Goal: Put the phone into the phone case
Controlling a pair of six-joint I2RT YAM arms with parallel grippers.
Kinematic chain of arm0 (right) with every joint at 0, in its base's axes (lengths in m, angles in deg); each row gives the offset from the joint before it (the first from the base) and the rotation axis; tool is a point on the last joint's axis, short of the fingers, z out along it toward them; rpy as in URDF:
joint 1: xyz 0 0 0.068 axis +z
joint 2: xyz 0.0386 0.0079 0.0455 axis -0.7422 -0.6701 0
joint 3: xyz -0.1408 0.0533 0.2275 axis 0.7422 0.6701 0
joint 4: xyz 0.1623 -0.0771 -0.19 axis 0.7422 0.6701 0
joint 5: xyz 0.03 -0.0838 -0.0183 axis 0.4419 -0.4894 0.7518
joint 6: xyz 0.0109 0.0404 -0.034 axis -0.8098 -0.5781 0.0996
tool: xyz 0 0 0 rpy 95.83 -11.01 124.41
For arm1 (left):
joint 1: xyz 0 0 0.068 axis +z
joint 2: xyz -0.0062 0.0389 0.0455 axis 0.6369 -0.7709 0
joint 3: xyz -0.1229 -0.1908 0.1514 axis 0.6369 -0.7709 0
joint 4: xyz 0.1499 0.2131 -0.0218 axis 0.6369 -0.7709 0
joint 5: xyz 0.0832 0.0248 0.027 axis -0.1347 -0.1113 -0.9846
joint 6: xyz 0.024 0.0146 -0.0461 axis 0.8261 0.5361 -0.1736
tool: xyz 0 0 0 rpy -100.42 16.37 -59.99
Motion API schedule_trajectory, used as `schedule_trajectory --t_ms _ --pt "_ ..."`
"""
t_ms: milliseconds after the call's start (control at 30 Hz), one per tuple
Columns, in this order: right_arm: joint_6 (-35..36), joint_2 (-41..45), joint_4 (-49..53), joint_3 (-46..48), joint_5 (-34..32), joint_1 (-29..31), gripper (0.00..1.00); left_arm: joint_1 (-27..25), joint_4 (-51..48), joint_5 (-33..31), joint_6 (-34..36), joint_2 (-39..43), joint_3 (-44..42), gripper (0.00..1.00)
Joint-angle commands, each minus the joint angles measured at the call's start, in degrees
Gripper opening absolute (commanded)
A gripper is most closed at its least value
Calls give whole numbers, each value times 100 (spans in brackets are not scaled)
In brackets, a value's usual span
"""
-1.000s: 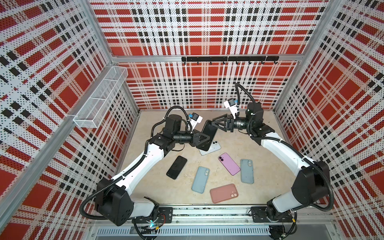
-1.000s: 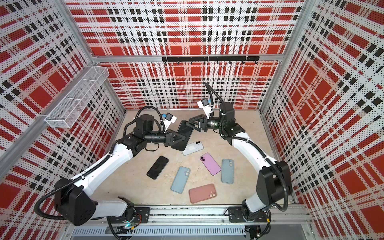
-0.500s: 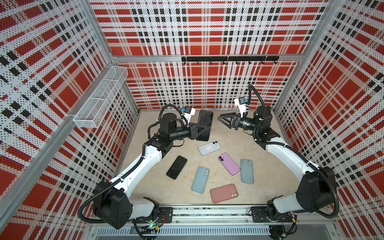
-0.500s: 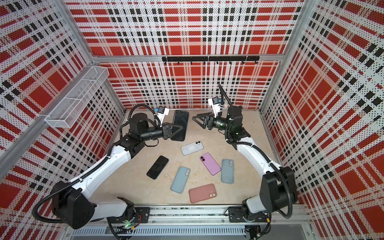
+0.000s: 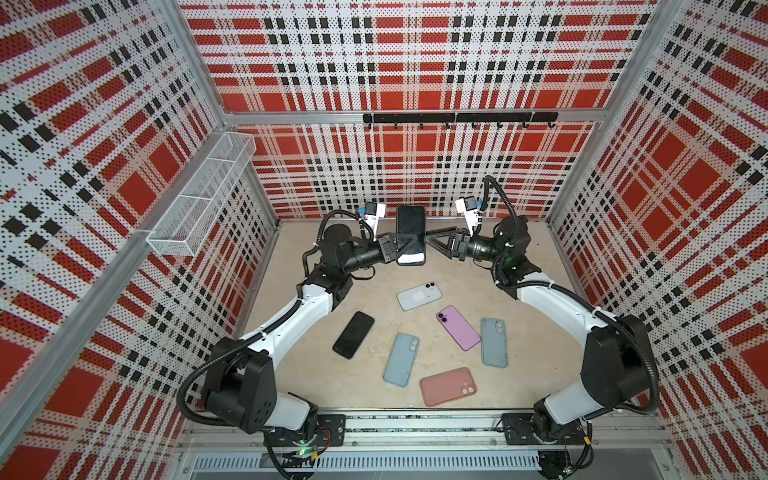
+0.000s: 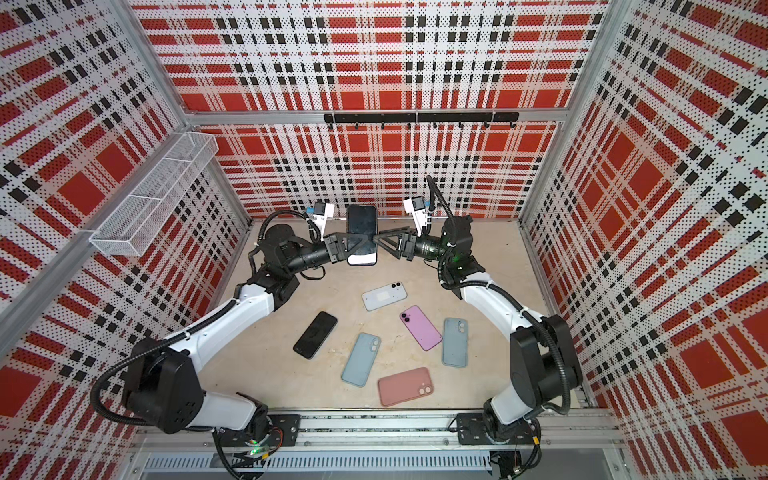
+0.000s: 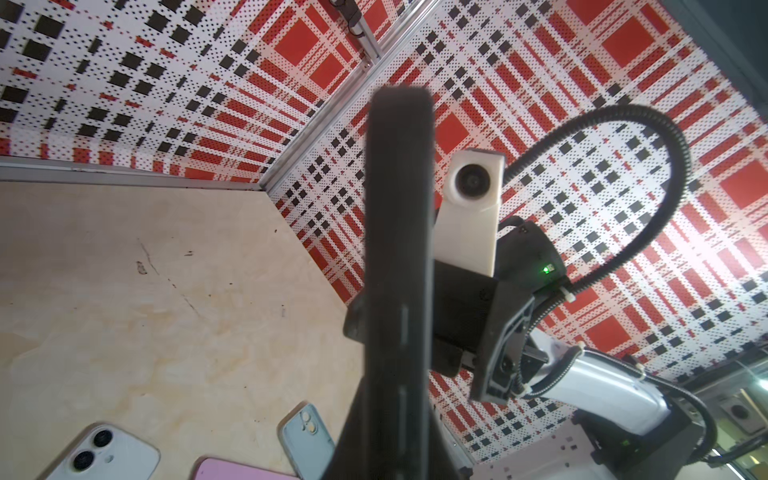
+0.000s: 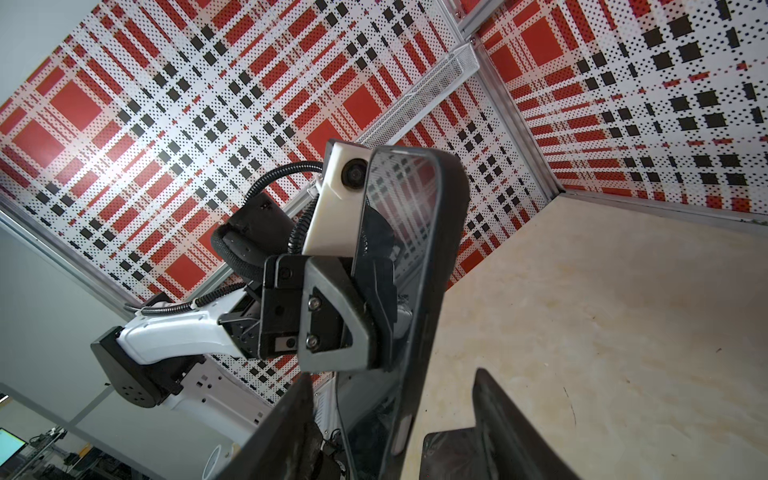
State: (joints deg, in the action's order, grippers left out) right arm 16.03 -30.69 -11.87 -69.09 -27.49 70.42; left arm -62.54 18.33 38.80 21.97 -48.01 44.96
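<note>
Left hand (image 5: pixel 409 246) is pinching the black phone (image 5: pixel 410 224), now raised upright off the bench (image 5: pixel 523 332), while the spread right hand (image 5: pixel 432 241) is moving in around its edge, regrip probably.

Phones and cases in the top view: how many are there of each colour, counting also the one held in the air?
Black: 2, the held black phone and the flat black phone
White: 1, the white phone
Purple: 1, the purple phone
Blue: 2, the paler blue one and the greyer blue one
Pink: 1, the pink one
Total: 7
</note>
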Motion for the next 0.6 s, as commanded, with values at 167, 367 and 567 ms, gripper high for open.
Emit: schedule_trajectory --t_ms 167,367,567 --pt "-437 -497 -754 -596 184 68 46 -136 1195 488 -456 -33 -19 0" --pt "-471 -508 -756 -702 166 78 33 -155 1195 609 -455 -98 -94 0" --pt "-505 -525 -705 -825 182 76 13 -164 1195 703 -477 -133 -58 2"
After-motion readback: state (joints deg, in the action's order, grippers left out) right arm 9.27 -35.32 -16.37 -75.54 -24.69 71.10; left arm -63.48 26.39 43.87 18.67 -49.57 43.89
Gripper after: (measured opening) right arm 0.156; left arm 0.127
